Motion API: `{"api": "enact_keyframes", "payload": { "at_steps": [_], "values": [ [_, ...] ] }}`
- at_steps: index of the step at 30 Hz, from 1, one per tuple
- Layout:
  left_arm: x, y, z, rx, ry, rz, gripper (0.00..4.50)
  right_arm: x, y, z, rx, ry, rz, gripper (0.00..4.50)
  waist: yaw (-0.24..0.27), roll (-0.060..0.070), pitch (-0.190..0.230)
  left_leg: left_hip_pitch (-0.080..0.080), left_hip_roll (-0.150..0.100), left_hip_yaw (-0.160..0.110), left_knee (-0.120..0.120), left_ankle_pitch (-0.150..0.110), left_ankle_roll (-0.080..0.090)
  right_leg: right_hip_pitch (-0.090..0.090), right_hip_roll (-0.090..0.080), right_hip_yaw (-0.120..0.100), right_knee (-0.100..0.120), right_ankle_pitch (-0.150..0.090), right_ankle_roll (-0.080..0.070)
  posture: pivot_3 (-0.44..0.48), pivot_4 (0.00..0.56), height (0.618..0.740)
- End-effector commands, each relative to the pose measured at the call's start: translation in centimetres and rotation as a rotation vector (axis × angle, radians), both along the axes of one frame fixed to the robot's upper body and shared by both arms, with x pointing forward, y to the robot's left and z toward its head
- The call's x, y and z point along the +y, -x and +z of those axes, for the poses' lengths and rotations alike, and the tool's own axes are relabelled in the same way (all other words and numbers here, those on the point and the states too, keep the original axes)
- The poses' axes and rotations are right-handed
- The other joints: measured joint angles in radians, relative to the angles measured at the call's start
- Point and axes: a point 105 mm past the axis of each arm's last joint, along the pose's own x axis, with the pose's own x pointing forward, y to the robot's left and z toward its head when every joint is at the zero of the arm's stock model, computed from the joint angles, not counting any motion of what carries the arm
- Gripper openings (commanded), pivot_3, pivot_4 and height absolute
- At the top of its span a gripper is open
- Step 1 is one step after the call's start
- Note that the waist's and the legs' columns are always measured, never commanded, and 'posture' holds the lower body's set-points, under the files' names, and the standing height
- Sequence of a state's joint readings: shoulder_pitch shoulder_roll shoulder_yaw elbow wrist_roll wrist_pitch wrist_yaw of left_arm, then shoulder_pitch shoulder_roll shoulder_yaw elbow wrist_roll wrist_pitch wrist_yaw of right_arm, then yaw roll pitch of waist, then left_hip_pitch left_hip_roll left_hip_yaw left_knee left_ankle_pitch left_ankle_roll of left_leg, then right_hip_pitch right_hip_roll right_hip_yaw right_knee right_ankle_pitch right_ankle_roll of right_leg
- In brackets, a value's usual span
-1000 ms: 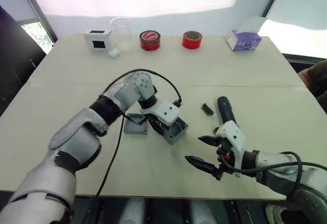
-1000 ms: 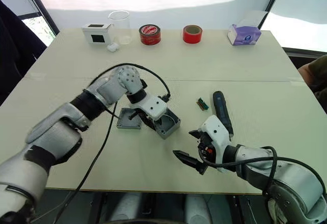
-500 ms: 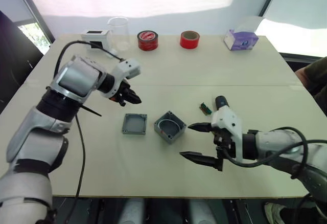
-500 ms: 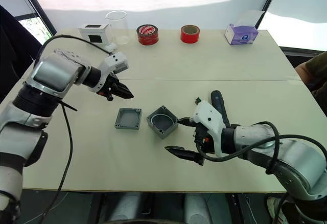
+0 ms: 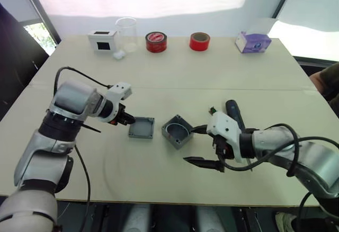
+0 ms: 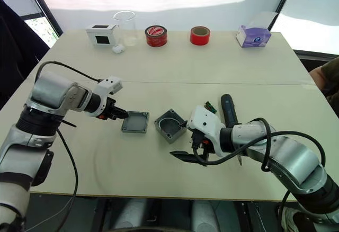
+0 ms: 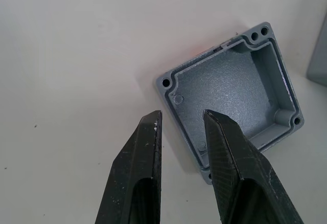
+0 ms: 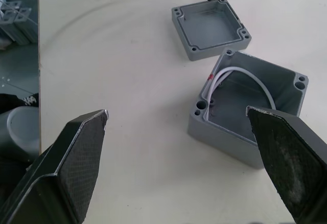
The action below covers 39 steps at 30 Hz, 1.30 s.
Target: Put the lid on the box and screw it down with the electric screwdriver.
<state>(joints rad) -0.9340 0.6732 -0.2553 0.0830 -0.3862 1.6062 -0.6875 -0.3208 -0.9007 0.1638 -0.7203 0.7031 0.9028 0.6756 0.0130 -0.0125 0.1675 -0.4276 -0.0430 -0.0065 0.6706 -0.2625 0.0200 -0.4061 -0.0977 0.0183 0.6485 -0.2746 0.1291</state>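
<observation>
The grey lid lies hollow side up on the table, just left of the deeper grey box, which stands open with a white wire inside. My left gripper is open by a narrow gap at the lid's near-left rim: one finger is over the lid, the other over bare table. My right gripper is wide open low at the box's right side, nothing between its fingers. In the right wrist view the box and lid lie ahead. The black electric screwdriver lies behind my right gripper, partly hidden.
A small green connector strip lies by the screwdriver's far end. Along the far edge stand a white box with a black screen, a clear beaker, two red tape rolls and a purple tissue box.
My left gripper moved off the box a second ago, lifted away to the left, and has now come down at the lid's left rim. My right gripper has edged closer to the box.
</observation>
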Motion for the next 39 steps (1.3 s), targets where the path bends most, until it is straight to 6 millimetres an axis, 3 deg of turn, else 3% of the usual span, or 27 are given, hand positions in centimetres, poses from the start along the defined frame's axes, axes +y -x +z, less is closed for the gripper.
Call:
{"api": "enact_keyframes", "payload": {
  "at_steps": [1,11,14,15,19,23,26,29,33,35,39],
  "values": [
    [-0.3,-0.1,0.0,-0.005,0.007,0.015,1.25,0.2,0.0,0.8,-0.052,-0.022,-0.001,4.50,-0.001,0.000,0.000,0.000,0.000,0.000,0.000,0.000,0.000,0.000,0.000,0.000,0.000,0.000,0.000,0.000,0.150,0.740],
    [-0.2,0.2,-2.9,0.069,-0.077,0.046,1.25,0.7,-0.2,1.2,-0.054,-0.034,-0.023,4.50,-0.001,0.000,0.000,0.000,0.000,0.000,-0.001,0.002,-0.003,-0.001,0.000,0.000,0.000,0.000,0.000,0.000,0.150,0.740],
    [-0.3,0.5,-4.1,0.106,-0.077,0.059,0.51,0.7,-0.2,1.5,-0.057,-0.034,-0.035,4.50,0.001,0.001,-0.001,0.001,0.000,0.000,-0.001,0.002,-0.003,0.000,0.000,0.000,0.000,0.000,0.000,0.000,0.150,0.740],
    [-0.5,0.7,-4.5,0.108,-0.082,0.051,0.07,0.7,-0.2,1.6,-0.057,-0.035,-0.040,4.50,0.001,0.001,-0.002,0.001,0.000,0.000,-0.001,0.002,-0.003,0.000,0.000,0.000,0.000,0.000,0.000,0.000,0.150,0.740],
    [-1.5,0.7,-4.9,0.091,-0.058,0.057,0.07,0.4,-0.3,1.7,-0.050,-0.026,-0.062,4.50,0.004,0.004,-0.007,0.003,0.000,0.000,-0.001,0.002,-0.003,0.003,-0.001,0.000,0.000,0.000,0.000,0.000,0.150,0.740],
    [-1.0,0.1,-4.4,0.048,-0.041,0.118,0.07,-0.9,-0.9,2.0,-0.045,-0.013,-0.114,4.50,0.012,0.005,-0.007,0.006,-0.001,-0.001,-0.001,0.001,-0.003,0.006,-0.002,0.000,0.000,0.000,0.000,0.000,0.150,0.740],
    [0.4,-2.3,-1.7,-0.103,0.002,0.205,0.07,-1.7,-2.1,3.7,-0.034,-0.144,-0.185,4.50,0.020,0.005,-0.007,0.011,-0.001,-0.001,-0.002,0.001,-0.002,0.010,-0.002,-0.001,-0.001,0.000,0.000,0.000,0.150,0.740],
    [0.8,-6.1,3.9,-0.470,0.114,0.183,0.07,-2.1,-4.3,5.9,-0.037,-0.327,-0.280,4.50,0.020,0.002,-0.005,0.011,-0.001,-0.001,-0.003,0.002,-0.004,0.009,-0.002,0.000,0.000,0.001,-0.001,0.000,0.150,0.740],
    [-0.5,-7.0,7.4,-0.624,0.299,0.127,0.07,-1.0,-6.6,7.2,-0.032,-0.454,-0.350,4.50,0.014,0.001,-0.005,0.000,0.000,0.000,-0.005,0.008,-0.014,-0.005,-0.001,0.000,0.000,0.002,-0.003,0.000,0.150,0.740],
    [-2.1,-7.3,9.7,-0.728,0.402,0.106,0.07,-0.3,-8.9,8.1,0.001,-0.566,-0.431,4.50,0.013,0.001,-0.005,-0.001,0.000,0.000,-0.006,0.008,-0.015,-0.005,-0.001,0.000,0.000,0.002,-0.004,0.000,0.150,0.740],
    [-5.4,-6.9,11.1,-0.887,0.443,0.026,0.07,0.9,-12.3,8.1,0.117,-0.685,-0.529,4.50,0.001,0.001,-0.005,-0.001,-0.001,0.000,-0.006,0.008,-0.014,-0.004,-0.002,0.000,-0.001,0.002,-0.003,0.000,0.150,0.740]
  ]
}}
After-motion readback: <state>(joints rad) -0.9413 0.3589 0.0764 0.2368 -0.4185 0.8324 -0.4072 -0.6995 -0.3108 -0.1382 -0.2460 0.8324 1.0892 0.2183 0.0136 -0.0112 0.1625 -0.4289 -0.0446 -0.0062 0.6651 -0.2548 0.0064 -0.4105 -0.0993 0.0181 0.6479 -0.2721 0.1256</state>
